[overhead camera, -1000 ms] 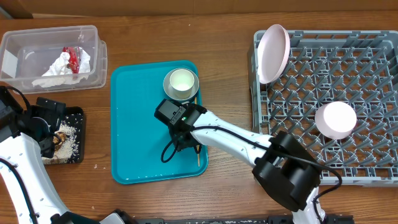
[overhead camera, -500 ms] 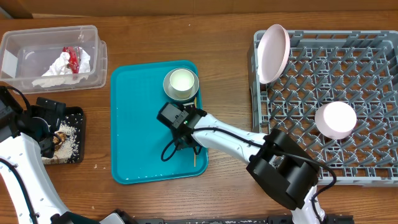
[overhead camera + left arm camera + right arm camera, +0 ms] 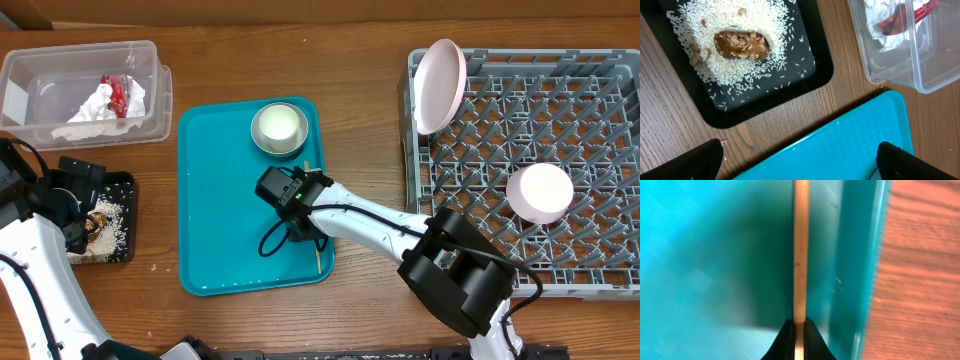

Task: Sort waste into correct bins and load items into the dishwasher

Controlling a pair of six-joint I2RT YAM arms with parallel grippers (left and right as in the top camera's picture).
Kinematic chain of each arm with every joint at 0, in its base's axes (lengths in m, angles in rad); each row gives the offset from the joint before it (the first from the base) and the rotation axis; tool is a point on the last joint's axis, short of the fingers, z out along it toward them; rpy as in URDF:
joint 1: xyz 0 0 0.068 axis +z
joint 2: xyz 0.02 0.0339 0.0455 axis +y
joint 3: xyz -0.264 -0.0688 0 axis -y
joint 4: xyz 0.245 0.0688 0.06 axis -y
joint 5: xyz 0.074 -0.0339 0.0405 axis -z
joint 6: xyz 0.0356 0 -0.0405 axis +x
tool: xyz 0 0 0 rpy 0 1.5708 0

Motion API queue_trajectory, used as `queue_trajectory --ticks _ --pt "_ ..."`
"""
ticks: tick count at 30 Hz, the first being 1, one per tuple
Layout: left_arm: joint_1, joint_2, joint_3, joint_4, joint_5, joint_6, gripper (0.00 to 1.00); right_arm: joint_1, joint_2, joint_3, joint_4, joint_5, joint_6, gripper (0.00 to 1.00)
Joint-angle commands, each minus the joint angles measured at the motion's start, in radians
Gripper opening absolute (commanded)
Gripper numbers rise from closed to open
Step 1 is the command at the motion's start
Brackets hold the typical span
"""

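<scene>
1. Clamping a thin wooden stick (image 3: 801, 255), my right end effector (image 3: 799, 328) has its fingers pressed together on it, low over the large teal plastic serving tray (image 3: 220, 220).
2. The stick lies inside the tray, along its right-hand rim.
3. A pale grey-rimmed bowl with a white inside (image 3: 278, 128) stands upright on the far part of the teal tray, just beyond my right wrist and apart from the fingers.
4. My left end effector (image 3: 799, 165) hangs with its fingers wide apart and nothing between them, above the strip of brown wooden desk (image 3: 780, 120) between the teal tray and a shallow black rectangular plastic tray (image 3: 820, 65).
5. The black tray holds loose white rice grains (image 3: 740, 20) with a small brown food lump (image 3: 741, 44) in their midst.
6. A clear rectangular plastic tub (image 3: 40, 100) at the far left of the desk contains a crumpled white paper napkin (image 3: 98, 108) and a small red-and-white wrapper (image 3: 118, 92).
7. In the large square grey plastic dish rack (image 3: 600, 280) on the right, a round pale white-pink plate (image 3: 440, 85) stands on edge at the far left corner, and a small pale bowl (image 3: 540, 192) sits dome-up further in.
</scene>
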Motion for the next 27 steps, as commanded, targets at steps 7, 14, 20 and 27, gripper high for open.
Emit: queue_trajectory --ticks 7,14,20,27 --pt "-0.002 0.001 -0.002 0.002 -0.010 -0.013 1.00 -0.040 -0.151 0.266 -0.294 0.011 -0.067 0.04" --pt "-0.002 0.001 -0.002 0.002 -0.010 -0.013 1.00 -0.180 -0.301 0.423 -0.602 0.049 -0.157 0.04" --pt "-0.002 0.001 -0.002 0.002 -0.010 -0.013 1.00 -0.393 -0.353 0.420 -0.736 0.075 -0.282 0.04" --pt "-0.002 0.001 -0.002 0.002 -0.010 -0.013 1.00 -0.582 -0.352 0.299 -0.708 -0.168 -0.514 0.04"
